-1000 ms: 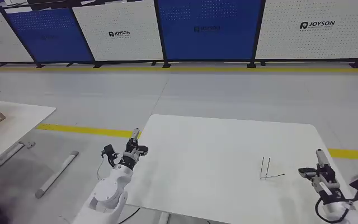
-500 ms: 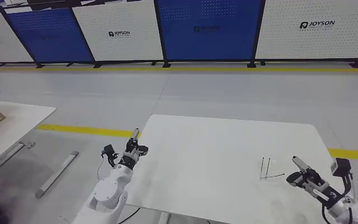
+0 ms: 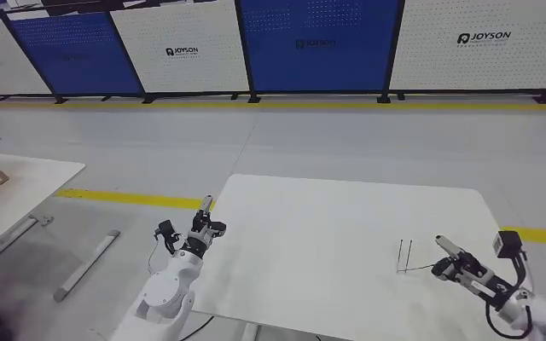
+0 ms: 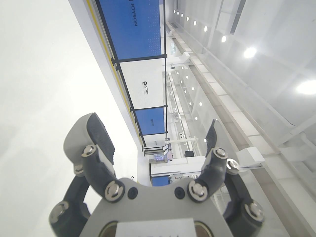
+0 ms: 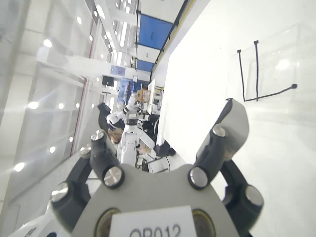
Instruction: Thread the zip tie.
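Where the top view looks down, table (image 3: 341, 239): white, with rounded corners
Top view, ties (image 3: 408, 256): three, black and thin, flat on the table near its right edge; two lie side by side, the third runs across their near ends
Top view, right gripper (image 3: 438, 256): over the table's right edge, just beside the ties, not touching them; jaws apart
Top view, left gripper (image 3: 210, 215): at the table's left edge, well apart from the ties; jaws not clear from above
Left wrist view, left gripper (image 4: 155, 134): jaws wide apart, nothing between them; the table lies to one side
Right wrist view, right gripper (image 5: 167, 114): jaws wide apart, nothing held
Right wrist view, ties (image 5: 256, 75): on the table ahead of the gripper, beyond the finger (image 5: 234, 119) on the table side; each has a small square head; the two parallel ones point heads away, and the third meets them at their tail ends
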Robot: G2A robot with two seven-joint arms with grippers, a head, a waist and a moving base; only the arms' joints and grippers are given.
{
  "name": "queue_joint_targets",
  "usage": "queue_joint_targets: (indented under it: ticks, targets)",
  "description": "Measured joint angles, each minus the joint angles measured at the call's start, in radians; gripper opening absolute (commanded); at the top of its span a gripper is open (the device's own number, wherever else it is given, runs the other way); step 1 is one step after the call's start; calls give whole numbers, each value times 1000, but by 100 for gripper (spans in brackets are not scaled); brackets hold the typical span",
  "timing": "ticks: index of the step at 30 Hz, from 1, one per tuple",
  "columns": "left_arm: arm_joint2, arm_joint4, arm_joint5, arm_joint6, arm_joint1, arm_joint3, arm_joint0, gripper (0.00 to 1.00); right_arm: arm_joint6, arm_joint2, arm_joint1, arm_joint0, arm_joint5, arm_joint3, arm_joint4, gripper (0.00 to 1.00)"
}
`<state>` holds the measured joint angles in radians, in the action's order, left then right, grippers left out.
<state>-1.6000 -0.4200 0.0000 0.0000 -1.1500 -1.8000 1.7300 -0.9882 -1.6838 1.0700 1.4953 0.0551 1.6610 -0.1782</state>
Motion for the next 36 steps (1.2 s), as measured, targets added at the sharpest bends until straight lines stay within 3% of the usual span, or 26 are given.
queue_joint_targets:
  ticks: [6, 26, 31, 34, 36]
  targets:
    - [0, 0, 0, 0, 0, 0, 0, 100, -226, 2, -22, -83, -54, -55, 69, 100]
    - [0, 0, 0, 0, 0, 0, 0, 100, -231, 4, -25, -90, -59, -47, 74, 100]
    - [0, 0, 0, 0, 0, 0, 0, 100, -425, 32, -56, -173, -46, -73, 122, 100]
    - [0, 0, 0, 0, 0, 0, 0, 100, -404, 80, -87, -205, -47, -70, 212, 100]
    - [0, 0, 0, 0, 0, 0, 0, 100, -401, 120, -110, -214, -73, -79, 190, 100]
